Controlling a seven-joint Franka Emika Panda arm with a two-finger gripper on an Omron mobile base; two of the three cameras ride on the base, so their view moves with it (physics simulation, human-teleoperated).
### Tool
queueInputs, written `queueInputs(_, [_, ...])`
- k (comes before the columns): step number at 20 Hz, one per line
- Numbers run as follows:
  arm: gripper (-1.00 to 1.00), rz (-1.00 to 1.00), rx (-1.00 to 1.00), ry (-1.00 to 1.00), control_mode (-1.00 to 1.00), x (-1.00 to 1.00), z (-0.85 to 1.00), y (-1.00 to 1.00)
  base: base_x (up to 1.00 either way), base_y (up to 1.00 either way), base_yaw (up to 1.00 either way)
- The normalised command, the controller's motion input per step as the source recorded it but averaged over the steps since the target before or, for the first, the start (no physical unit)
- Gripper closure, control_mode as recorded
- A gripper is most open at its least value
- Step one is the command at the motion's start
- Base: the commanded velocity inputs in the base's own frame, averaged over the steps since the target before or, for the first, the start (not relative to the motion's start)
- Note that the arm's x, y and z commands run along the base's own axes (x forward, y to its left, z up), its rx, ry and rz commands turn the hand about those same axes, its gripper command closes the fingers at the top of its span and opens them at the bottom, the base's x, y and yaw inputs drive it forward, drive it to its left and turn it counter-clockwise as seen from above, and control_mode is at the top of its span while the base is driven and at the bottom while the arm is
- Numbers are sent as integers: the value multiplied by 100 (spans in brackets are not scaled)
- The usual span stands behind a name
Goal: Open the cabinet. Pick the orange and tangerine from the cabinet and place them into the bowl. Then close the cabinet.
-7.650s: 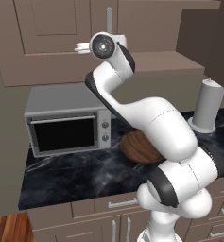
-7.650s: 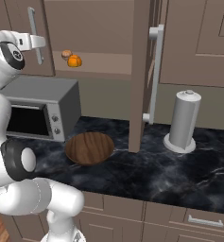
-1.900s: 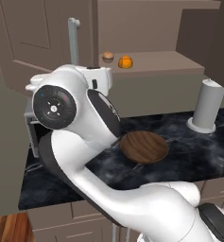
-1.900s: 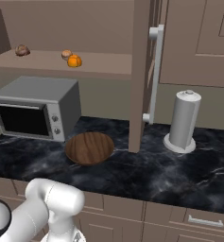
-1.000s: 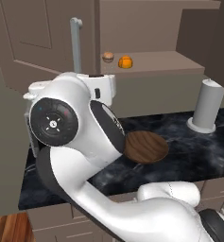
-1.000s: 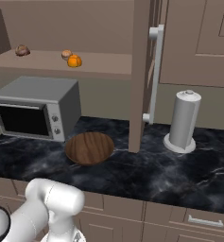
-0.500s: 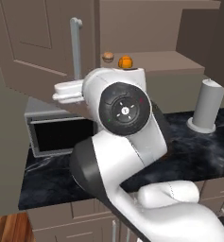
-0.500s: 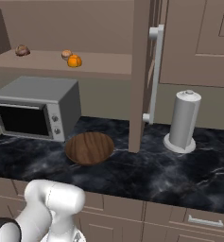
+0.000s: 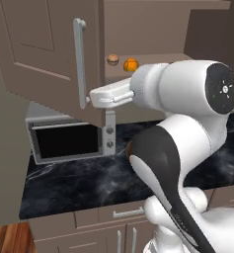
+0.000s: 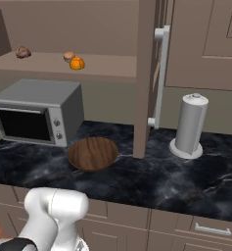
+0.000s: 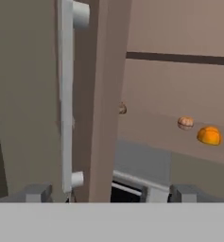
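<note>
I see my gripper (image 11: pixel 108 193) with its jaws spread wide and nothing between them, just in front of the open left cabinet door's (image 9: pixel 44 44) handle (image 9: pixel 79 62). Below, the wooden bowl (image 10: pixel 93 153) sits on the counter (image 10: pixel 151 179) beside the microwave (image 10: pixel 36 112). Farther back, the orange (image 10: pixel 77 63) and the tangerine (image 10: pixel 68 56) rest on the cabinet (image 10: pixel 112 66) shelf.

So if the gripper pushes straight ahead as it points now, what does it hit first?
Most likely the edge of the open cabinet door, dead centre between the spread fingers. The orange sits off to the side, deeper on the shelf.
</note>
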Motion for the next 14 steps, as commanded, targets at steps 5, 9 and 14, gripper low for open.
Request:
queueInputs(5, [-100,35,0,5,-100,3,-10,-30,0,0,0])
queueInputs(9, [-100,39,0,2,-100,10,-11,-23,0,0,0])
queueInputs(14, [-100,39,0,1,-100,13,-4,-12,0,0,0])
